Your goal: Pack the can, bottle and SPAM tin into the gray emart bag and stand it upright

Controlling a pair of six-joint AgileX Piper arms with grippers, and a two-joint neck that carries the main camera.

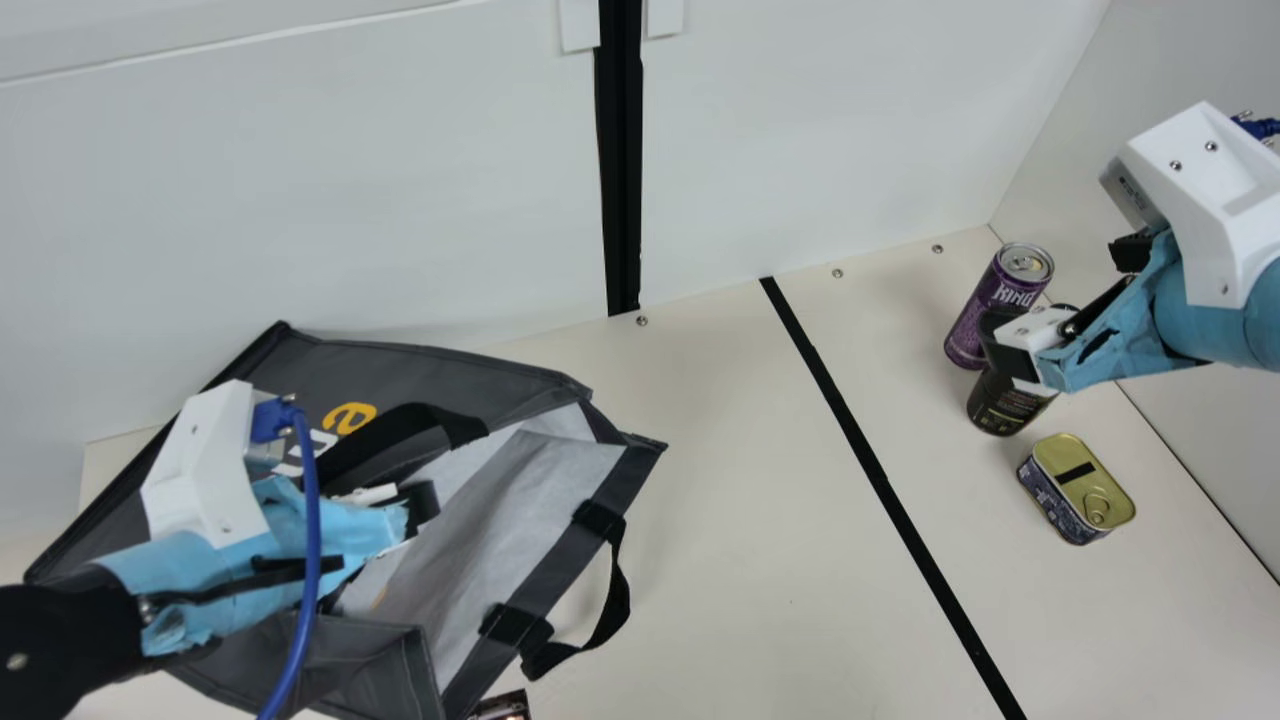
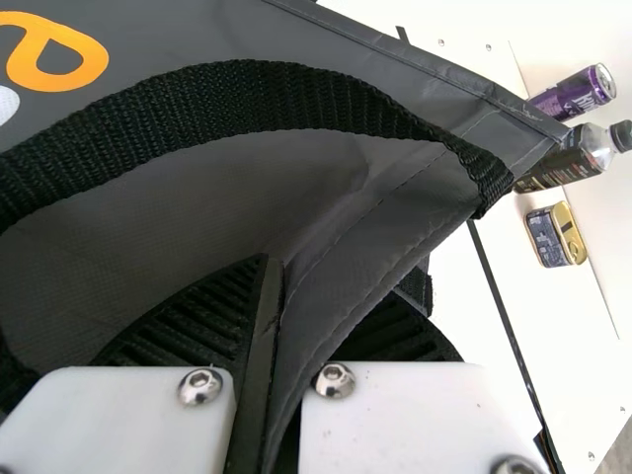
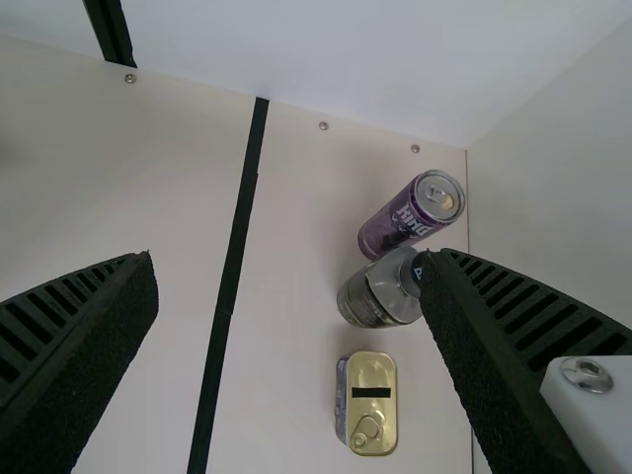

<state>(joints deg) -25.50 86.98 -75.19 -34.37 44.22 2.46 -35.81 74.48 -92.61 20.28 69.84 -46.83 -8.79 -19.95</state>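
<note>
At your near edge of the cream table [image 1: 740, 560], the main view shows part of a small dark item [image 1: 503, 707], too cut off to identify. Just beyond it, on your left, the gray emart bag [image 1: 460, 375] lies tilted over, its mouth spread toward the middle of the table and its pale lining exposed; one black handle [image 1: 615, 600] loops out over the table, the other crosses the lettered panel. Your left gripper [image 1: 418, 508] is at the bag's mouth, and the left wrist view shows its ribbed fingers closed on a fold of the gray fabric. Across the black line [image 1: 880, 480], on your right, you have the SPAM tin [image 1: 1078, 480], resting on its base with the ring-pull lid up and a black strip on that lid. Your right gripper [image 1: 1062, 290] hangs above the right side of the table, its jaws wide apart with nothing between them. Past the tin, the bottle [image 1: 1003, 405] stands upright under a dark cap, partly covered by that gripper in the main view. Farthest out, the purple can [image 1: 1003, 292] stands upright just beside the bottle, near the corner where the white walls [image 1: 820, 120] meet. All three goods are outside the bag.
</note>
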